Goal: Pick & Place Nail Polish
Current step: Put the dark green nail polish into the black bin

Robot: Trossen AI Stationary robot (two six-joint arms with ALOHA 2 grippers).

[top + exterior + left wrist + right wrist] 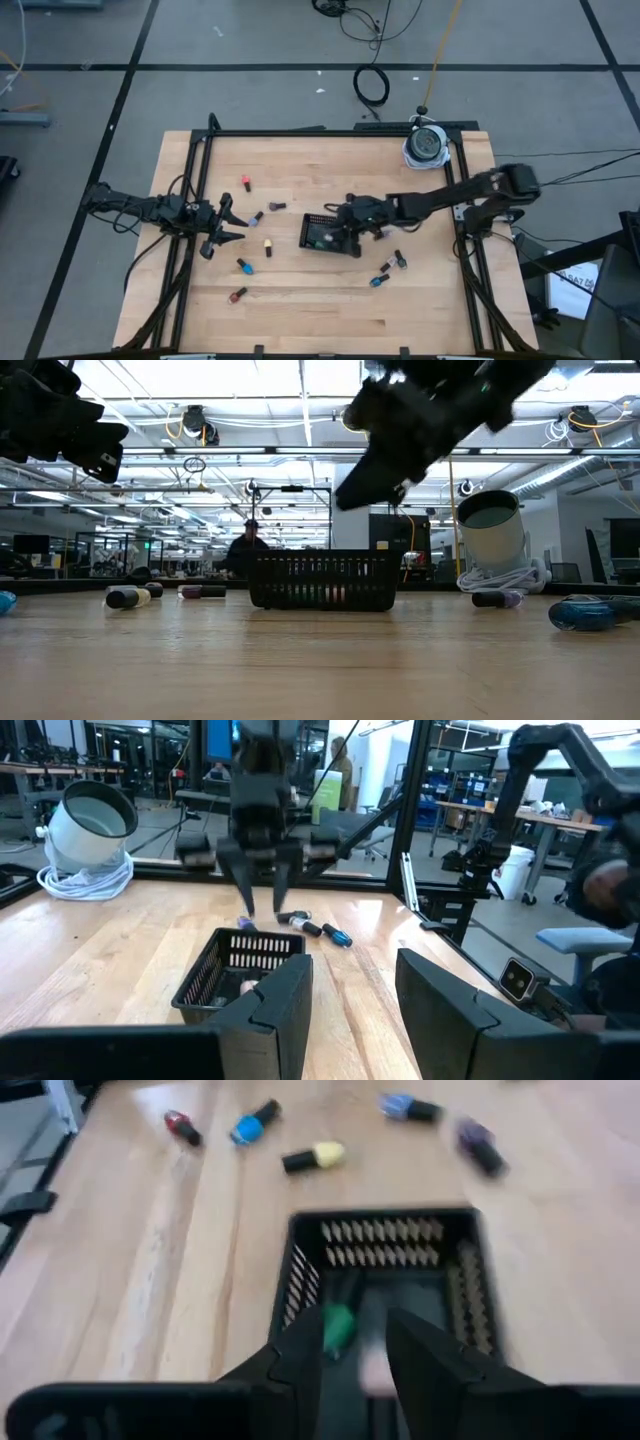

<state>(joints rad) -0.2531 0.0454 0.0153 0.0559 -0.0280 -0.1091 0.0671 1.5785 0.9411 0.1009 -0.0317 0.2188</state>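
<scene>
The right gripper (pixel 345 225) hangs directly above the black mesh tray (pixel 312 243), fingers pointing down into it. In the right wrist view the fingers (pixel 300 1360) stand a narrow gap apart. A green bottle (pixel 338 1323) shows in that gap, and a pale pink shape lies just nearer the gripper than it on the tray floor. Whether the green bottle is pinched or already lies free in the tray cannot be determined. The left wrist view shows the same gripper (pixel 262 900) with its tips parted over the tray and nothing clearly between them.

The remaining nail polish lies loose on the table on both sides of the tray:
- On the right arm's side of the tray: a blue bottle (pixel 379 281) and two dark-capped bottles (pixel 398 261), near the right gripper and slightly toward the table's front edge. Their long axes lie oblique to the tray's walls.
- On the far side of the tray from the right gripper: a yellow bottle (pixel 268 246), two blue bottles (pixel 243 265), a purple bottle (pixel 256 217), and two red bottles (pixel 246 183) (pixel 237 295).

The left gripper (pixel 226 227) waits with fingers apart, just beside the purple and yellow bottles. It is judged the nearer arm for that group, and the right gripper the nearer arm for the group by the blue bottle.
</scene>
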